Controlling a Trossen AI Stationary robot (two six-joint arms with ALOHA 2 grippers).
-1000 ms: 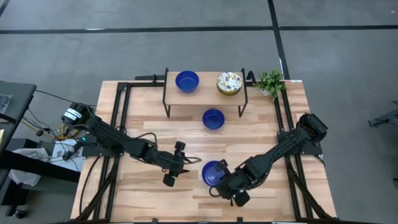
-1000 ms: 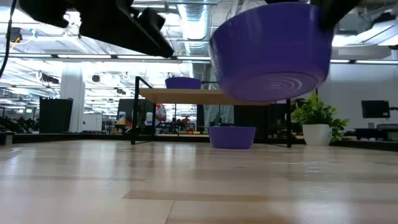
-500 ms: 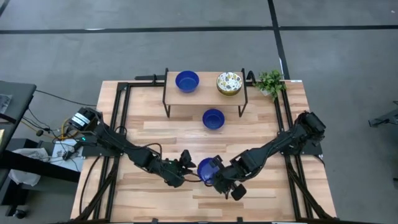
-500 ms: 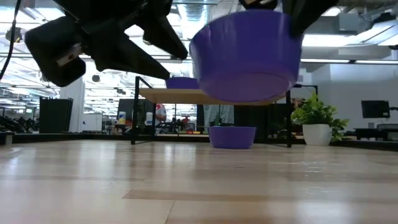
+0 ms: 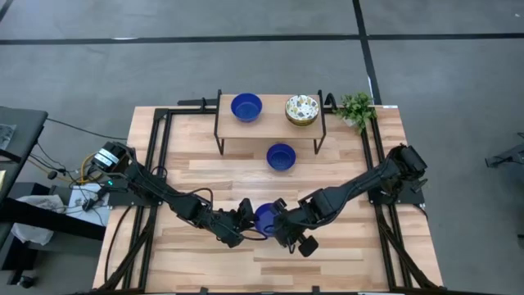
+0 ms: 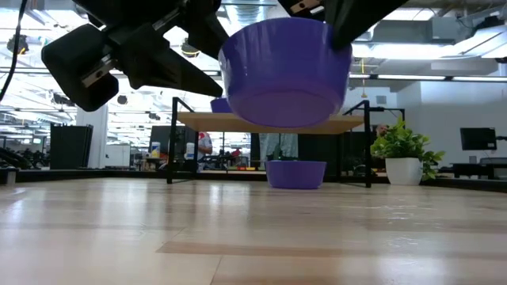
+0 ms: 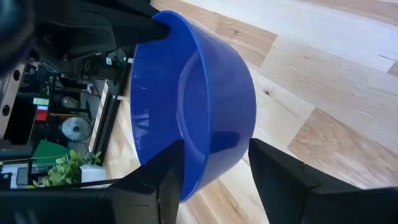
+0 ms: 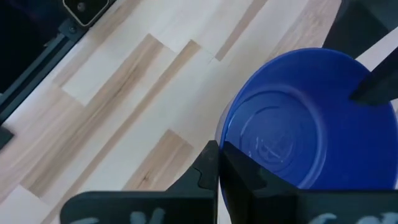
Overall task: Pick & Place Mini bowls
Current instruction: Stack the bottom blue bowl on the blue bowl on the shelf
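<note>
A glossy blue mini bowl (image 5: 266,219) hangs in the air over the table's near middle, between both grippers; it also shows at the top middle of the low view (image 6: 281,75). My right gripper (image 5: 282,224) is shut on its rim. My left gripper (image 5: 248,217) is open, one finger inside the bowl and one outside, on the side away from the right gripper (image 7: 216,146). A second blue bowl (image 5: 281,156) sits on the table. A third blue bowl (image 5: 246,106) and a stack of speckled white bowls (image 5: 301,110) rest on a low wooden shelf. My right gripper pinches the bowl's rim (image 8: 231,144) on the side toward the table's right, one finger inside and one outside. It comes in slanting from the right. The bowl is lifted clear of the table and nearly upright. My left gripper's fingers (image 7: 168,177) stand astride the wall; whether they touch, I cannot tell.
The low shelf (image 5: 270,123) stands at the table's far middle, with a small potted plant (image 5: 355,108) at its right end. Black frame rails (image 5: 160,147) run along the table's left and right sides. Bare wood (image 5: 344,262) lies around the lifted bowl.
My right gripper has carried the blue bowl toward the table's left and a little up. My left gripper has moved right toward the bowl, and its fingers now reach over the rim. The bowl stays clear of the table.
</note>
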